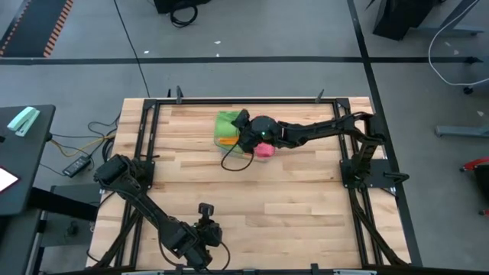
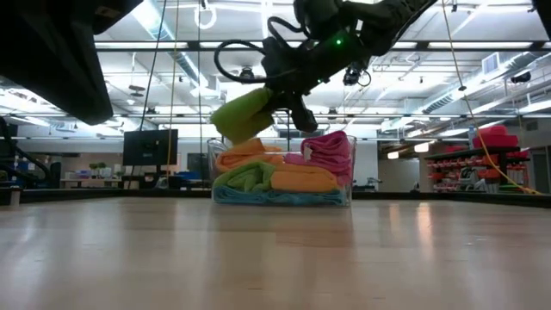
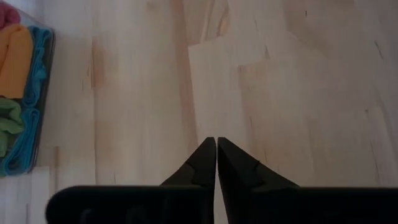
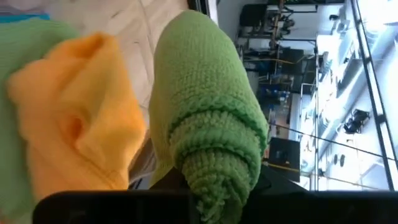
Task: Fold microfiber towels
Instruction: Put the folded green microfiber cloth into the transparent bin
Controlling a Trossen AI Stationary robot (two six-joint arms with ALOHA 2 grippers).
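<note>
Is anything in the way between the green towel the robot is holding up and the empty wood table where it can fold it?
Nothing visible blocks it. The right gripper holds the green towel in the air above the clear tray of towels, and the bare table in front lies open. The left gripper waits shut at the near edge.

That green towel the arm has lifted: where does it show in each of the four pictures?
High view: green towel at the table's far middle, beside the right arm's tip.
Low view: hanging above the clear tray, upper middle, pinched by the right fingers.
Left wrist view: not in it; only towels in the tray show at one edge.
Right wrist view: fills the middle, bunched.
Shared landmark: the tray of towels.
</note>
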